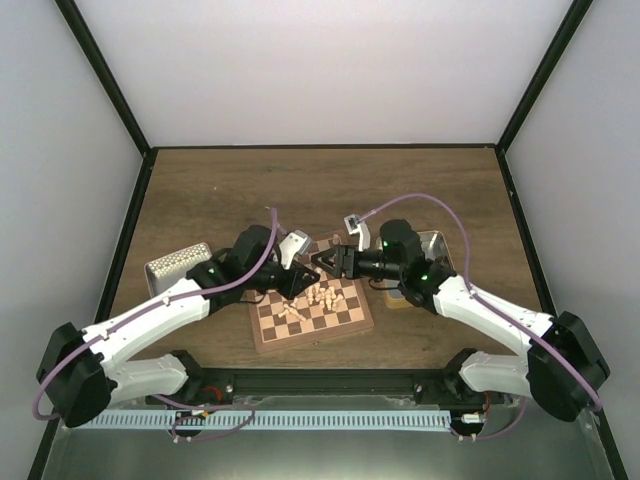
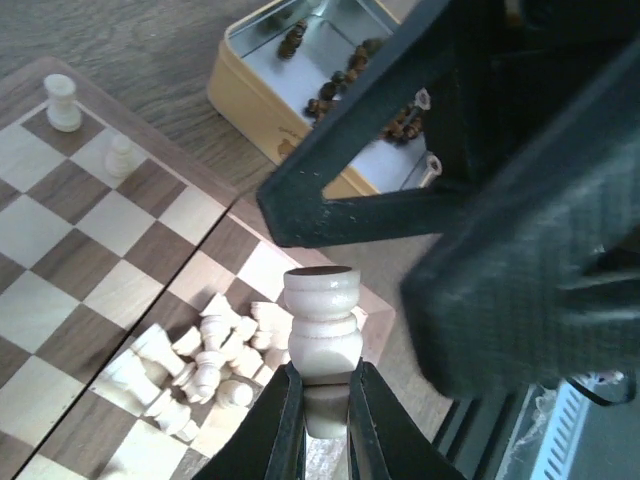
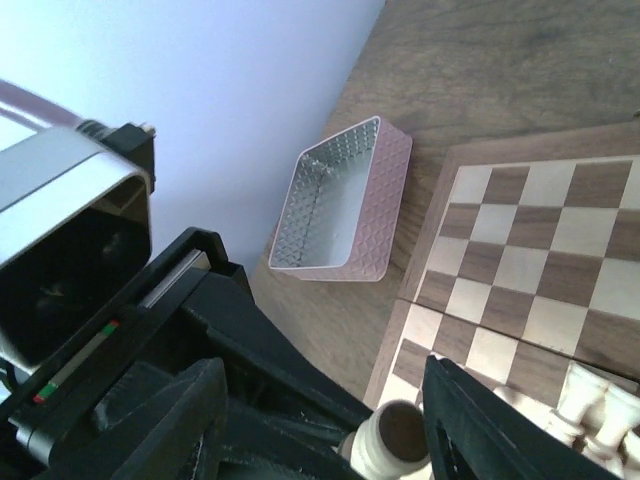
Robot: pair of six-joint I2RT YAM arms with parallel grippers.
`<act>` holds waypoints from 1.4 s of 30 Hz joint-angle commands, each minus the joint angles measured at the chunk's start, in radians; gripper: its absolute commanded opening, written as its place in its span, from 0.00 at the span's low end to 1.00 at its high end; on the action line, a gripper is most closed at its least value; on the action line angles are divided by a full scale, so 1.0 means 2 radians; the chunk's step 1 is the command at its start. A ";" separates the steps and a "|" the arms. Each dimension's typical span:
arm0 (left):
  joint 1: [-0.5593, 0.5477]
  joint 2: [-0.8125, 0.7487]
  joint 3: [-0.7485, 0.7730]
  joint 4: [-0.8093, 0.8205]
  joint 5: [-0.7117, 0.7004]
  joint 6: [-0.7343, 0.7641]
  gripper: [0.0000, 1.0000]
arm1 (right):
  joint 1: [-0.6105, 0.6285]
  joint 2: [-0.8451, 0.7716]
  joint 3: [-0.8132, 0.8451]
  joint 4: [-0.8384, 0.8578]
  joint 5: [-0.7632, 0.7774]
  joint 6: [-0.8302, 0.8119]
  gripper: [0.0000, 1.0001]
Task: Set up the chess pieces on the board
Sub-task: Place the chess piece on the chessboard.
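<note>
The board (image 1: 340,316) is showing tan and dark brown checks with a plain brown rim. The pieces (image 2: 200,365) are looking pale cream. The silver tin (image 3: 335,205) is carrying a diamond texture; the yellow tin (image 2: 250,105) is showing a silvery inside. The bench (image 1: 250,190) is showing brown wood grain

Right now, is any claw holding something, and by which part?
The left claw is shut on a cream chess piece, gripping its narrow end; the wide end sticks out. The right claw stands open, holding nothing.
</note>
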 commanded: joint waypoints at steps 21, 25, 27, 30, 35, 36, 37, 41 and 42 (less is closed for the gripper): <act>-0.003 -0.065 -0.020 0.061 0.043 -0.011 0.30 | 0.008 -0.050 -0.034 0.100 -0.018 0.124 0.16; -0.003 -0.102 -0.053 0.155 0.039 -0.073 0.58 | 0.008 -0.071 -0.046 0.161 0.008 0.214 0.15; -0.003 -0.123 -0.069 0.209 0.027 -0.097 0.64 | 0.008 -0.082 -0.049 0.178 0.026 0.263 0.16; -0.003 -0.144 -0.079 0.274 0.001 -0.112 0.65 | 0.008 -0.098 -0.053 0.196 0.064 0.343 0.16; -0.004 -0.139 -0.071 0.335 0.029 -0.113 0.63 | 0.008 -0.095 -0.052 0.232 0.097 0.429 0.15; -0.004 -0.136 -0.069 0.343 0.034 -0.113 0.63 | 0.008 -0.088 -0.041 0.230 0.101 0.437 0.16; -0.004 -0.133 -0.067 0.350 0.040 -0.110 0.65 | 0.007 -0.079 -0.033 0.230 0.101 0.446 0.16; -0.004 -0.123 -0.039 0.335 0.037 -0.085 0.67 | 0.007 -0.030 -0.016 0.304 0.065 0.498 0.15; -0.005 -0.121 -0.037 0.337 0.036 -0.079 0.67 | 0.008 -0.019 -0.015 0.329 0.056 0.509 0.14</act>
